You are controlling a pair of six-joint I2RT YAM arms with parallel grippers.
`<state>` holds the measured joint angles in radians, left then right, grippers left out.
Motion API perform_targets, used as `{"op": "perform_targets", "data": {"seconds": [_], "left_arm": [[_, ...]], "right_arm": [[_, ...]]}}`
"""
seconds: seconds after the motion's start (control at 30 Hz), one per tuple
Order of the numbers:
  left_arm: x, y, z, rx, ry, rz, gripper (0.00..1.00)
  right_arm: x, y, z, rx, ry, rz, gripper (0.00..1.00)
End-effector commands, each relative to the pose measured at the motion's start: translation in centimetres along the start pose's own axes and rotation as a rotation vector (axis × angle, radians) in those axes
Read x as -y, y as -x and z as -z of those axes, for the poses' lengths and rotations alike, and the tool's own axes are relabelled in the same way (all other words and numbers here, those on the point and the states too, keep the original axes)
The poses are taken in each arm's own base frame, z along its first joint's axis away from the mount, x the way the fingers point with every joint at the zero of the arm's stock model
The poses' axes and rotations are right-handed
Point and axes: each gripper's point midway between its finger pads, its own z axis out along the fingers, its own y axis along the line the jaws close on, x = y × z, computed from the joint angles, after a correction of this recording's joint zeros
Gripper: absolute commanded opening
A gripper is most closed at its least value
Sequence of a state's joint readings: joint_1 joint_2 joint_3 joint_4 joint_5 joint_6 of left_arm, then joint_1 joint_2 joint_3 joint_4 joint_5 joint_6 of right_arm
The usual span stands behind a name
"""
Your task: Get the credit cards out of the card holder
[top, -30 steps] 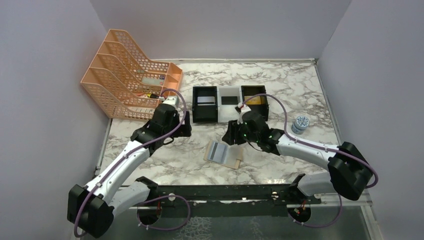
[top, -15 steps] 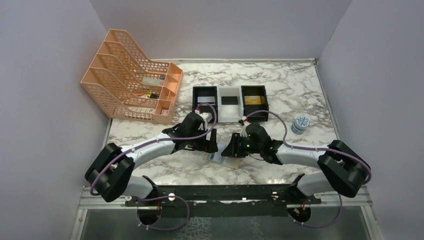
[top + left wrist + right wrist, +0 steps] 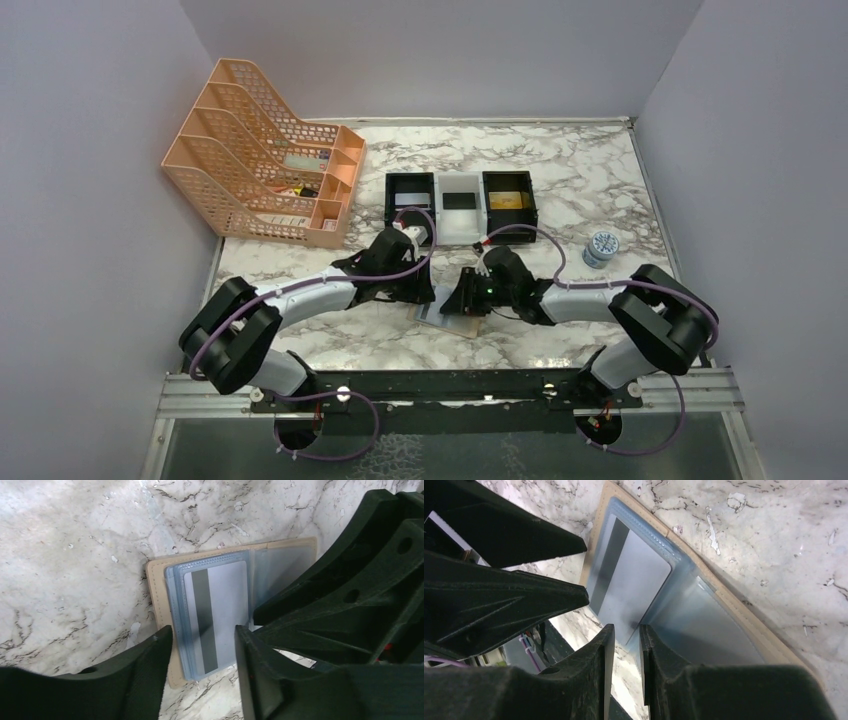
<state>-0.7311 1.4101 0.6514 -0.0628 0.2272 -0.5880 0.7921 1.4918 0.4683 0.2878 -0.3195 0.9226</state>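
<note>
**Two grippers meet over the open card holder**

Both arms reach inward to the middle of the white-and-grey marble table (image 3: 560, 170), where the small tan-brown folding card holder (image 3: 272, 572) lies opened flat, its grey-blue clear sleeves facing up. A silver plastic card with a dark magnetic stripe (image 3: 220, 615) sits on the left half of the holder, lying in a clear sleeve, with both short ends within the holder's edges.

The left gripper (image 3: 204, 630) stands part open, its two black fingers on either side of the near end of the card and clear of its long edges. The right gripper (image 3: 625, 629) comes in from the opposite side. Its fingers are drawn close, with only a slim gap, and a corner of the silver card lies right at the mouth of that gap. They are not yet pinching the card. In the left wrist view the two grippers are just beside each other.

Behind the holder stand a black rectangular tray (image 3: 410, 208), a white tray (image 3: 460, 205) and a second black tray (image 3: 508, 200) in a row. An orange mesh file rack (image 3: 265, 160) sits at the far left, and a small round tin (image 3: 600, 247) to the right.
</note>
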Motion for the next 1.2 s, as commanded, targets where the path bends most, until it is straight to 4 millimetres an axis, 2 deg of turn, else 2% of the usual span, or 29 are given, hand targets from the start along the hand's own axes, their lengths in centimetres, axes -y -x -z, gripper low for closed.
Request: {"op": "perform_targets", "data": {"seconds": [0.0, 0.23, 0.57, 0.73, 1.0, 1.17], "left_arm": [[0.6, -0.3, -0.4, 0.003, -0.024, -0.009, 0.47], [0.5, -1.6, -0.7, -0.028, -0.021, -0.014, 0.31], [0.5, -3.4, -1.0, -0.053, -0.007, 0.006, 0.25], [0.1, -2.8, -0.5, -0.008, 0.024, 0.017, 0.28], [-0.8, -0.2, 0.2, 0.08, 0.121, -0.026, 0.39], [-0.4, -0.7, -0.6, 0.029, 0.093, -0.054, 0.37]], "right_arm": [[-0.6, 1.3, -0.8, 0.034, 0.008, 0.001, 0.25], [0.0, 1.7, -1.0, 0.041, -0.001, -0.003, 0.19], [-0.4, 2.7, -0.6, 0.024, 0.026, 0.036, 0.17], [0.0, 2.4, -0.7, 0.004, 0.004, 0.0, 0.18], [1.3, 1.5, -0.6, 0.008, -0.026, -0.059, 0.19], [2.2, 1.7, -0.6, 0.031, -0.066, -0.063, 0.19]]}}
